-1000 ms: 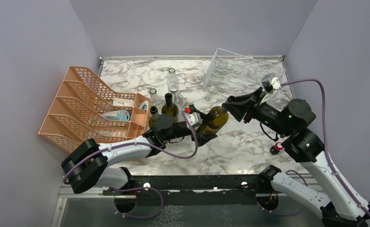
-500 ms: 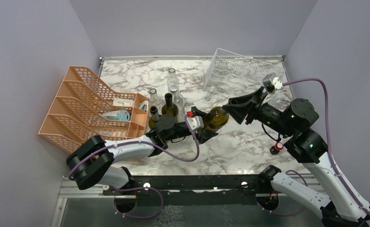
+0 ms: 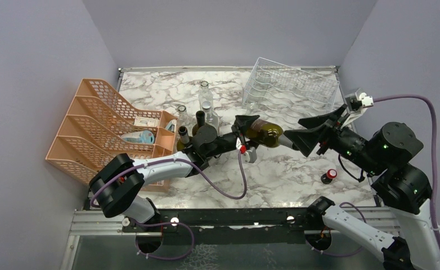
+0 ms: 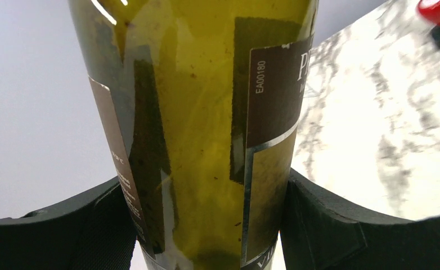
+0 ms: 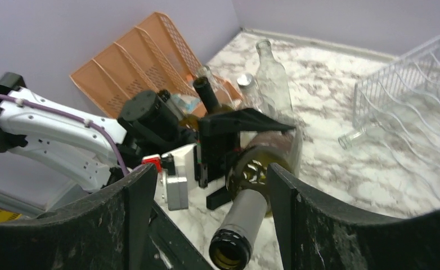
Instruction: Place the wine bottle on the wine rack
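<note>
The wine bottle [image 3: 267, 133], dark olive-green glass with a brown label, hangs level above the marble table, its open neck pointing right. My left gripper [image 3: 249, 138] is shut on its body; in the left wrist view both pads press the bottle [image 4: 206, 124] at my left gripper [image 4: 206, 225]. My right gripper [image 3: 296, 130] stands open at the neck end. In the right wrist view the bottle [image 5: 246, 211] has its neck between the fingers of my right gripper [image 5: 211, 174], nearer the right finger, with a gap on the left. The wine rack [image 3: 292, 89], of silvery wire, stands at the back right [image 5: 414, 90].
An orange mesh organizer [image 3: 102, 129] stands at the left. Several upright bottles, dark and clear [image 3: 205, 112], cluster behind my left arm. A clear bottle's neck [image 5: 353, 136] sticks out at the rack's foot. A small red-capped thing [image 3: 330, 175] lies near my right arm.
My left gripper closed on the bottle's body and carried it toward the back. My right gripper let go of the bottle, opened, and drew back to the right.
</note>
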You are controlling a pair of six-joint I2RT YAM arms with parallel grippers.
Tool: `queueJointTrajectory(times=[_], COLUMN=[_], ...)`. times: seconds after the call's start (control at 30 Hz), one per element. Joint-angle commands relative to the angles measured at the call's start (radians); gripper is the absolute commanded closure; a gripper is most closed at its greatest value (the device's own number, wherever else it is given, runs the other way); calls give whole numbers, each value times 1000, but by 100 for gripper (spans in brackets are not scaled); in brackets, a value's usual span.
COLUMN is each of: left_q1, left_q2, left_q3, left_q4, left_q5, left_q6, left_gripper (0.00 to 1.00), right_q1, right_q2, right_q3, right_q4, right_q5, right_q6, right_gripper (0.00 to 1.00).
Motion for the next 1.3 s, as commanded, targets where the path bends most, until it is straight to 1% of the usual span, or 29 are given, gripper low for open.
queueJointTrajectory(times=[0.0, 0.13, 0.23, 0.33, 0.43, 0.5, 0.63, 0.77, 0.93, 1.1, 1.27], left_q1=[1, 1, 1, 1, 1, 1, 1, 1, 1, 1, 1], left_q2=[-10, -11, -19, -30, -42, -44, -40, -34, -29, -29, -26], left_q3=[69, 86, 90, 122, 166, 187, 206, 218, 226, 234, 239], left_q4=[83, 50, 27, -71, -200, -257, -298, -317, -331, -356, -370], left_q5=[17, 17, 22, 23, 41, 54, 60, 72, 63, 61, 53], left_q6=[359, 496, 614, 725, 785, 826, 865, 869, 874, 883, 904], left_gripper=[100, 100, 100, 100, 100, 100, 100, 100, 100, 100, 100], right_q1=[5, 6, 5, 5, 6, 6, 5, 5, 6, 6, 5], right_q2=[-22, -29, -19, -6, 10, 27, 49, 51, 54, 62, 87], right_q3=[26, 18, 12, -15, -63, -93, -159, -231, -305, -344, -349], right_q4=[-258, -355, -401, -435, -445, -445, -429, -399, -348, -314, -297], right_q5=[84, 143, 133, 111, 89, 66, 8, -18, -60, -32, -8], right_q6=[21, 54, 67, 76, 76, 77, 65, 66, 80, 85, 81], right_gripper=[26, 26, 26, 26, 27, 29, 30, 32, 37, 39, 42])
